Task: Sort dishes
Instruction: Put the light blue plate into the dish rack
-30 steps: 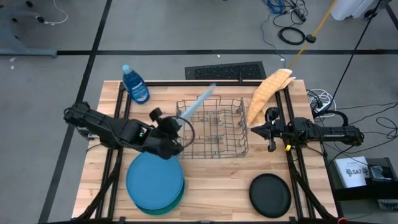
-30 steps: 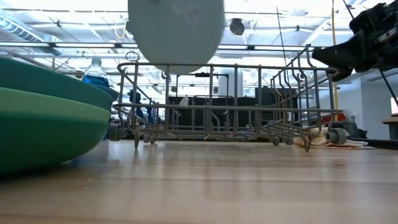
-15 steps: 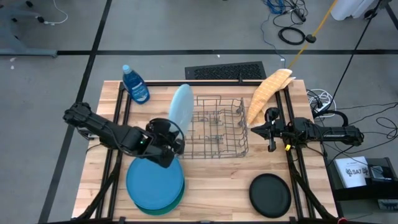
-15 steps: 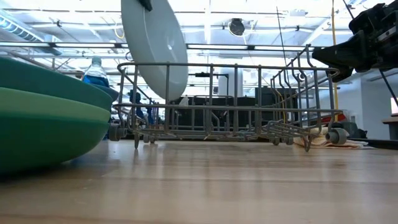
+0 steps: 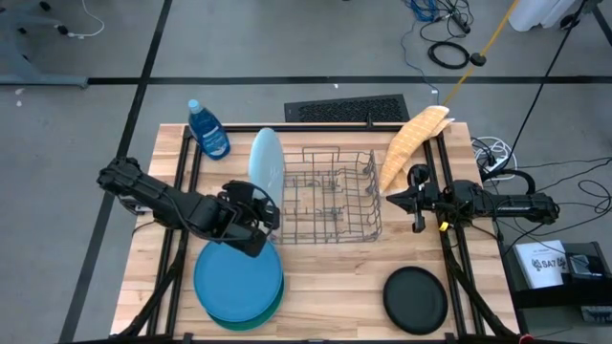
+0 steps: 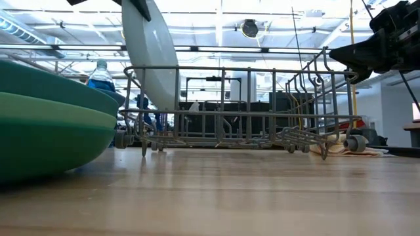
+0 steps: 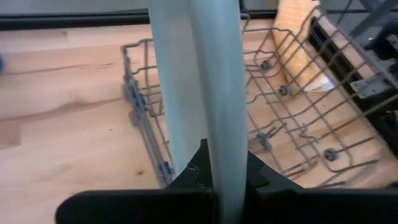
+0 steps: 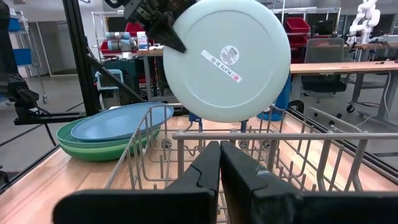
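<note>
Held plate: round flat light blue plastic plate [image 8: 227, 59], stood on edge, lifted above the left end wall of the grey wire dish rack [image 5: 330, 196], not yet down between its wires.
Grasp: left gripper [image 5: 256, 203] clamped on the plate's rim, one dark finger each side, seen in the left wrist view; nothing else supporting it.
Slip risk: thin rim pinch on smooth plastic, so likely to swing or slide out if lowered fast.
Snag risk: lower edge near the rack's top wire; coming down on that wire instead of into a slot could tip the plate outward onto the wooden table [image 5: 335, 277] or drag the light rack.
Waiting stack: blue, teal and green round plastic plates [image 5: 239, 282], nested beside the rack's near left corner, below the left arm; elbow swing could knock them.
Black plate: small round black plastic plate [image 5: 415, 298], near right, well apart.
Right gripper [image 5: 415, 201]: closed and empty, just beside the rack's right end; a shoved rack could strike it.
Soap: blue soap bottle [image 5: 207, 129], far left, apart from the work.
</note>
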Robot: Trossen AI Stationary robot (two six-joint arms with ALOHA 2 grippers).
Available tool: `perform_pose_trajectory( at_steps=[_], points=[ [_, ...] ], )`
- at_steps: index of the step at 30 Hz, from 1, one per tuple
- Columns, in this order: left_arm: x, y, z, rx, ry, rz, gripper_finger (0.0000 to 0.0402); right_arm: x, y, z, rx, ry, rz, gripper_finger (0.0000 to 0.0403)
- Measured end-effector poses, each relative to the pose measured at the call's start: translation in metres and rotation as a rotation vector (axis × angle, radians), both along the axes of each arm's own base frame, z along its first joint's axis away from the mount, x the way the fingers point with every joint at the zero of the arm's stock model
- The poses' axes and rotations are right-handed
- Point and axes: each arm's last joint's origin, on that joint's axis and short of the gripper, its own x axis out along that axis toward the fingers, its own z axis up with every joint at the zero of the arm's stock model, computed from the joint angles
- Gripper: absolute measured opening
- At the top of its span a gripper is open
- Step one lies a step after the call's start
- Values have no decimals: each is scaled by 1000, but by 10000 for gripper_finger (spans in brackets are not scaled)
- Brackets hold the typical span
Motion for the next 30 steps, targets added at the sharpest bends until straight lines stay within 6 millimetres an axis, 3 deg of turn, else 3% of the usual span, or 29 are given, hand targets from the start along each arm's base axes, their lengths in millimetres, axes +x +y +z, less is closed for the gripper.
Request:
perform_pose_trajectory(
  at_steps=[15, 24, 30],
  points=[
    [16, 9, -22, -37, 124, 52, 10, 0, 0, 3, -8, -32, -1, 9],
    [18, 7, -24, -68, 121, 46, 11, 0, 0, 3, -8, -33, -1, 9],
    [18, 5, -24, -106, 139, 31, 38, 0, 0, 3, -8, -32, -1, 9]
  ],
)
